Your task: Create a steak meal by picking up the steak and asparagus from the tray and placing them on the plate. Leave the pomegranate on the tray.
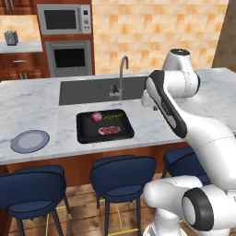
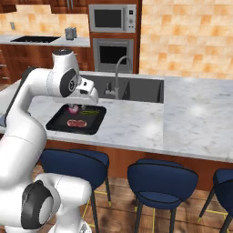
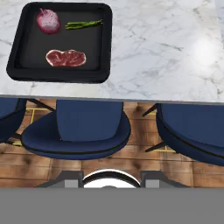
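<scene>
A flat black square tray point(image 1: 83, 131) with a raised rim lies on the marble worktop point(image 1: 32, 103) in front of the sink, carrying three items that lie apart from one another: a round purplish-red pomegranate point(image 1: 96, 116) at its far left corner, a thin green asparagus point(image 1: 113, 116) stalk lying flat beside the fruit along the far edge, and a flat oval red-pink steak point(image 1: 109, 130) with pale marbling nearer the front rim. A small round grey-blue plate point(image 1: 30, 141) with a darker rim sits bare on the worktop, well apart from the tray on its left.
</scene>
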